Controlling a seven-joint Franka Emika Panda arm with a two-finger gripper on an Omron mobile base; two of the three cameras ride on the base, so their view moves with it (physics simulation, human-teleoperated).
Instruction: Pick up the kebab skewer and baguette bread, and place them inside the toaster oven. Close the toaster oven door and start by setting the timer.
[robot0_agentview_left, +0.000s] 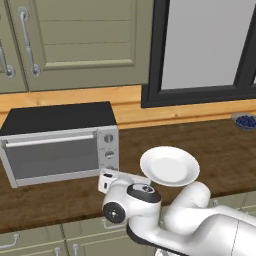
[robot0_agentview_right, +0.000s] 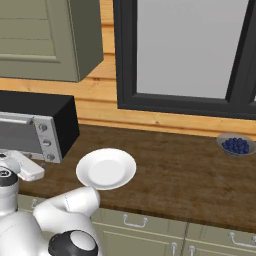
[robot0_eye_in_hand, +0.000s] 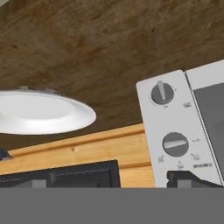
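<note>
Toaster oven (robot0_agentview_left: 60, 145) sits on the desk (robot0_agentview_left: 200, 135) with its door (robot0_agentview_left: 52, 159) shut beside an empty plate (robot0_agentview_left: 169, 166); only the timer knob (robot0_eye_in_hand: 175, 145) seems left; fingers (robot0_eye_in_hand: 192, 178) near it, spread unclear.

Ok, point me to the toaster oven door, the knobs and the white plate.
toaster oven door (robot0_agentview_left: 52, 159): left base view, middle of the grey glass.
knob (robot0_eye_in_hand: 175, 144): hand view, face of the lower visible knob, beside the door.
white plate (robot0_agentview_right: 106, 169): right base view, bare centre of the dish.
</note>
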